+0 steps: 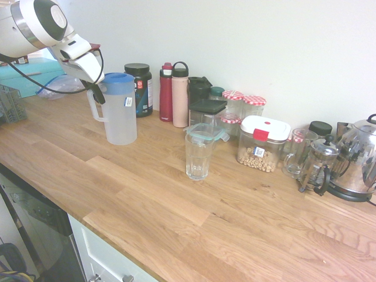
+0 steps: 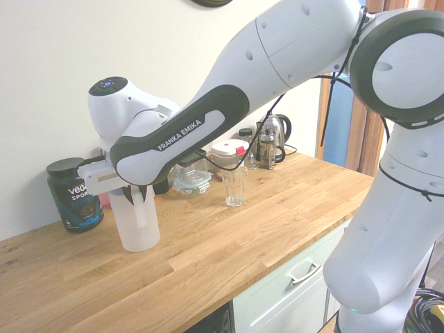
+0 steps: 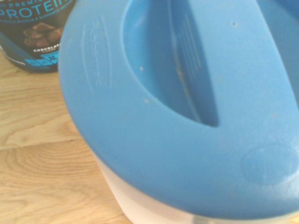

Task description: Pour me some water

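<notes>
From the first exterior view, left to right. My gripper (image 1: 97, 94) is at the pitcher's handle (image 1: 94, 106), fingers closed on it, I judge: the natural place to lift and tip from. The pitcher (image 1: 120, 114) stands upright on the worktop (image 1: 147, 194) toward its back-left corner, blue lid (image 3: 177, 121) on; the water inside I cannot make out through the frosted wall. Just behind it, a black protein tub (image 1: 141, 88), then red and pink bottles (image 1: 174, 94) along the back edge. The empty glass (image 1: 198, 155) stands mid-worktop, well apart: my likely pouring target.
</notes>
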### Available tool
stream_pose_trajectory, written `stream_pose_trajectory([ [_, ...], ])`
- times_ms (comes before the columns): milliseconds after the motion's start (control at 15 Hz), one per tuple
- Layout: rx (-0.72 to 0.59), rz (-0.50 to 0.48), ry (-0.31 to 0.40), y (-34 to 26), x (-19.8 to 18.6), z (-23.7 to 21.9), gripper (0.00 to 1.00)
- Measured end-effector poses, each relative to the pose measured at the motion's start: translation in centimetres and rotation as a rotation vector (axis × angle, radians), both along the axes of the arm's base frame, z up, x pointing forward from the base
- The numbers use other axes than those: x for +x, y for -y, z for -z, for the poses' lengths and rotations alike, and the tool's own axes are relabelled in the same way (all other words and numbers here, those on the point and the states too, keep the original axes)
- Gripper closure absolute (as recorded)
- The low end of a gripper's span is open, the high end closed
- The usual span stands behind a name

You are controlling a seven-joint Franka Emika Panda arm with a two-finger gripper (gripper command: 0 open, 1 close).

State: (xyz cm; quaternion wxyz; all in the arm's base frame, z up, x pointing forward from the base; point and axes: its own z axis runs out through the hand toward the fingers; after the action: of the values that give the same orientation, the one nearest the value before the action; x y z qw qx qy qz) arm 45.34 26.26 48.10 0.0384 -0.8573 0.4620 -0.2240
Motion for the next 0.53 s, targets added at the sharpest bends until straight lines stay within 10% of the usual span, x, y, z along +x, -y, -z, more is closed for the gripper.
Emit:
stream_pose_trajectory([
  [533, 0.012, 0.012, -0.009, 0.33, -0.29, -0.11, 0.00],
])
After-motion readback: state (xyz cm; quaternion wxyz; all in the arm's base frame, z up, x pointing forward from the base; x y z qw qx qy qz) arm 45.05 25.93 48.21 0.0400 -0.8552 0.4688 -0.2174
